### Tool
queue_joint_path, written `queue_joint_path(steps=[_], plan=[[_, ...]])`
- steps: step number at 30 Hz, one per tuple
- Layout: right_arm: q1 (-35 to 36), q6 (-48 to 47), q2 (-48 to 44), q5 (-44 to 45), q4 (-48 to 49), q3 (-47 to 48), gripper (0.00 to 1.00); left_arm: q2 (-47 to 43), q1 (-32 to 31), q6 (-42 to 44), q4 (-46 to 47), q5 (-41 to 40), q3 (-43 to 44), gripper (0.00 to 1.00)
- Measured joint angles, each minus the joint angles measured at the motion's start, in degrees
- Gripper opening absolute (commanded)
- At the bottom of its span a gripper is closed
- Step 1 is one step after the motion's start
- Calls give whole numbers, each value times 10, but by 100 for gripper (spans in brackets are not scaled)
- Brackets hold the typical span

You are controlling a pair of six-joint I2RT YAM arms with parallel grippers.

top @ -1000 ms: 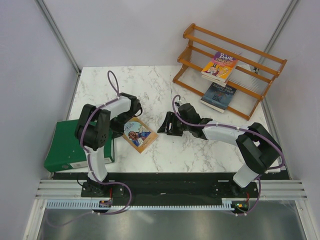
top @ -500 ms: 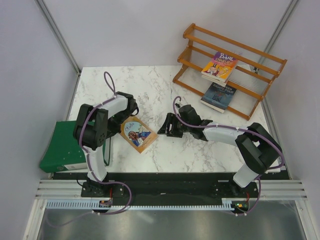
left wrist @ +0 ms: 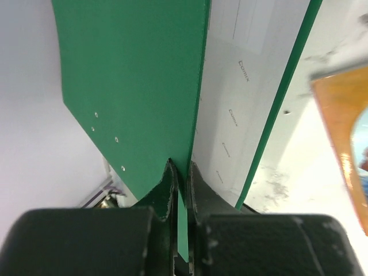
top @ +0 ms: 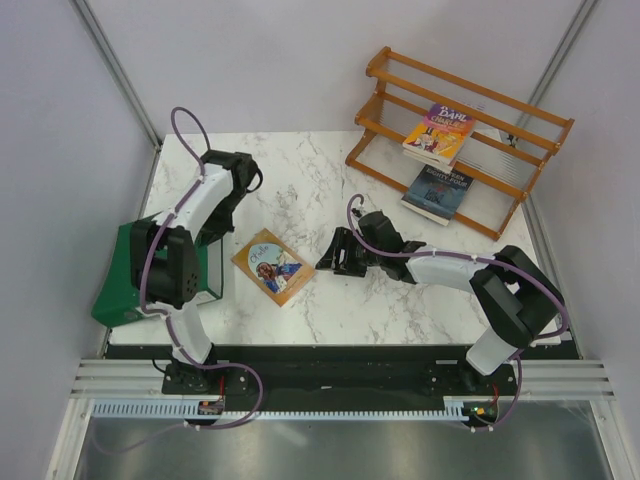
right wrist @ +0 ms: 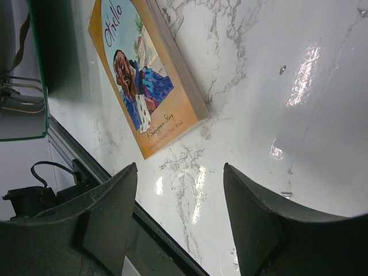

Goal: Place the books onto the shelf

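Found the tan book (top: 273,265) lying flat, cover up, on the marble worktop (top: 300,170), between the two arms and well apart from the shelf (top: 480,93). Judged it light and thin, with a glossy soft cover likely to bend and to slide on the polished stone. Thought it best taken by a free edge or corner, perhaps after a nudge, given no visible gap beneath. Noted square corners and a pale page block along one side. Saw the right claw (right wrist: 179,169) near it, jaws apart, holding nothing. Saw the left claw (left wrist: 179,167) clamped on the stiff cover of the green binder (left wrist: 132,86), raised off the pages. Counted two more on the slatted orange-brown wood: the purple-and-yellow book (top: 438,133) above, the dark blue book (top: 437,192) below.
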Motion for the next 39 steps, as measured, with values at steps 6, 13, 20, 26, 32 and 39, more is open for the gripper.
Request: queue_joint_path(steps=[6, 13, 20, 26, 32, 39], plan=[[0, 1, 0, -1, 5, -6, 69, -6, 25, 33, 1, 56, 73, 2], [0, 3, 0, -3, 11, -9, 69, -19, 71, 51, -1, 123, 146, 2], [0, 9, 0, -9, 19, -17, 69, -31, 104, 63, 0, 163, 176, 2], [0, 13, 0, -11, 24, -18, 69, -17, 94, 71, 29, 173, 128, 2], [0, 13, 0, -12, 28, -23, 69, 32, 88, 78, 59, 140, 39, 5], [0, 17, 1, -13, 30, -27, 69, 45, 78, 81, 66, 133, 25, 23]])
